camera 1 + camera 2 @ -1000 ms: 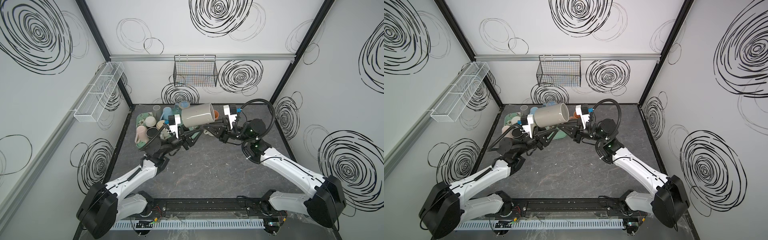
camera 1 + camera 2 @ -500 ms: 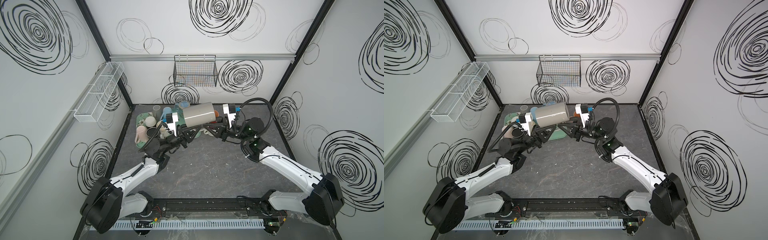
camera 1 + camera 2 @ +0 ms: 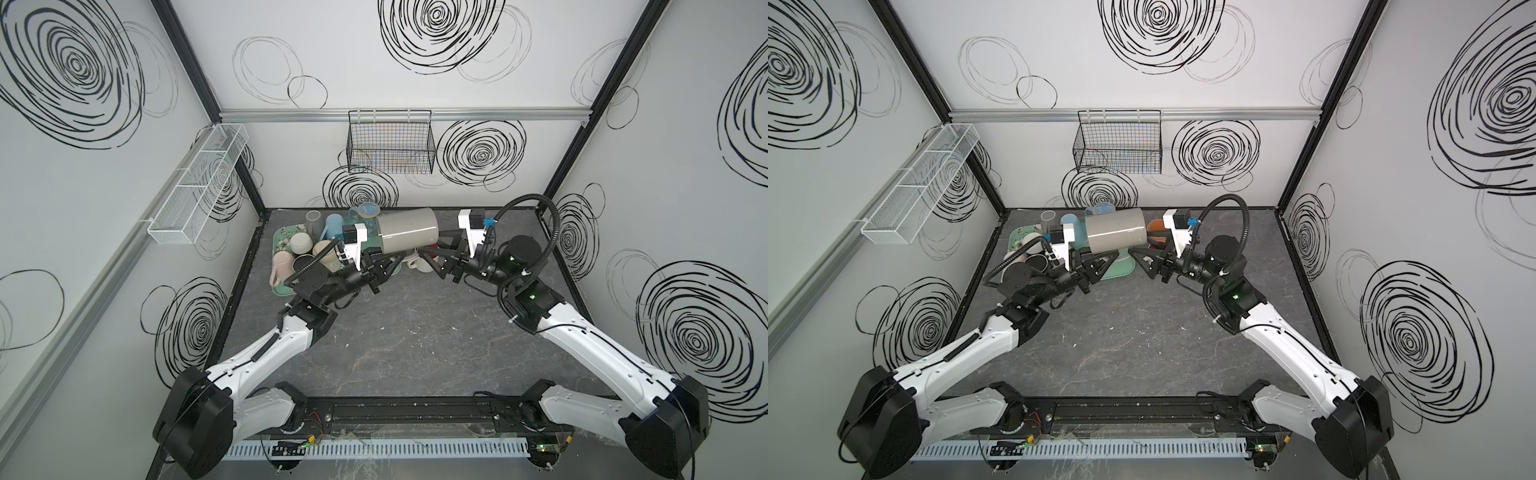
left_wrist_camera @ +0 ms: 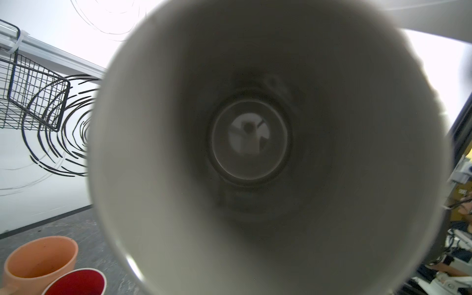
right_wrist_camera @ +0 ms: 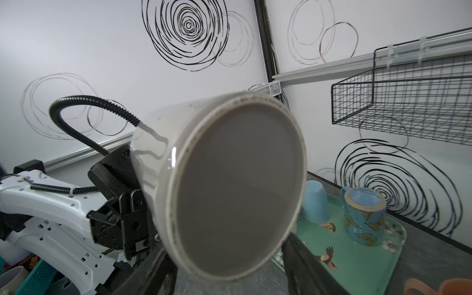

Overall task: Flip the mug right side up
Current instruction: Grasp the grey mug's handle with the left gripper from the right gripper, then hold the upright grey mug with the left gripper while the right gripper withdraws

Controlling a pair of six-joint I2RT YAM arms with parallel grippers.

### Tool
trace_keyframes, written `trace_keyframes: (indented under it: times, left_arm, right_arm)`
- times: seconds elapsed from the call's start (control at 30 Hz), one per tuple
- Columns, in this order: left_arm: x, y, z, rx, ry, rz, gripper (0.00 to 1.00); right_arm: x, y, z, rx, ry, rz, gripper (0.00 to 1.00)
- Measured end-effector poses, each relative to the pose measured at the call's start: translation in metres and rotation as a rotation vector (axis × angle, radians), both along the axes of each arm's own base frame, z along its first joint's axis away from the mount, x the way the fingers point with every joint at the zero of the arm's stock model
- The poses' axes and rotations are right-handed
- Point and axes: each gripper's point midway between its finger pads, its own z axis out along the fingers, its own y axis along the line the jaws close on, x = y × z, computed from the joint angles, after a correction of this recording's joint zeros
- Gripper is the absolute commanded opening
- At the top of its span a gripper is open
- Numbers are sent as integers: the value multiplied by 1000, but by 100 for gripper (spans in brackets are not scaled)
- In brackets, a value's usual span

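Swirl-marked white walls enclose a dark marbled table [image 3: 415,332]. Above its far middle the grey mug [image 3: 409,230] lies sideways in the air, mouth left, base right. The left gripper [image 3: 384,264] is pinched on its mouth end; the right gripper [image 3: 432,259] stands spread beside the base. Under and around it stand a green tray [image 5: 362,265] of cups [image 3: 300,243], an orange cup [image 4: 38,255] and a red cup [image 4: 76,281].

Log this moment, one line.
mug: airborne, on its side | left end effector: shut on mug | right end effector: open at mug base | upright: not yet
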Motion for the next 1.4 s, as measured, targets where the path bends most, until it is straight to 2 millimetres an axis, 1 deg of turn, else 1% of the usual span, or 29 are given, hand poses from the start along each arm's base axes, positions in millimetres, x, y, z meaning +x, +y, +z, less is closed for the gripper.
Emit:
trace_keyframes:
  times: [0.1,0.2,0.23,0.47,0.53,0.67,0.77,0.9,1.03,1.13,1.3,1.37,1.4]
  left_arm:
    - [6,-7,-8,84,5,25,0]
    - [15,-18,-25,188,30,39,0]
    - [17,-23,-30,216,31,40,0]
    - [37,-58,-53,415,21,45,0]
    - [42,-71,-56,480,0,46,0]
    - [54,-96,-57,598,-50,61,0]
    - [61,-114,-61,675,-82,65,0]
    - [65,-132,-80,770,-94,43,0]
    - [57,-146,-109,838,-81,-19,0]
    - [50,-153,-123,858,-70,-66,0]
    - [43,-155,-132,857,-58,-108,0]
    - [41,-149,-149,891,-29,-116,0]
    - [39,-145,-165,917,3,-128,0]
  right_arm:
    - [2,-13,5,-5,-23,-66,67]
    - [1,-26,12,0,-44,-125,68]
    - [2,-30,11,-5,-41,-147,68]
    - [16,-63,-20,-71,51,-323,69]
    - [20,-76,-28,-96,84,-392,69]
    - [19,-101,-38,-131,138,-501,69]
    - [16,-119,-52,-172,194,-582,69]
    - [11,-136,-81,-246,288,-655,69]
    - [-1,-150,-116,-316,373,-690,70]
    - [-12,-157,-133,-351,421,-698,71]
    - [-26,-162,-135,-340,438,-694,71]
    - [-29,-159,-121,-286,398,-674,71]
    - [-32,-158,-109,-242,366,-659,72]
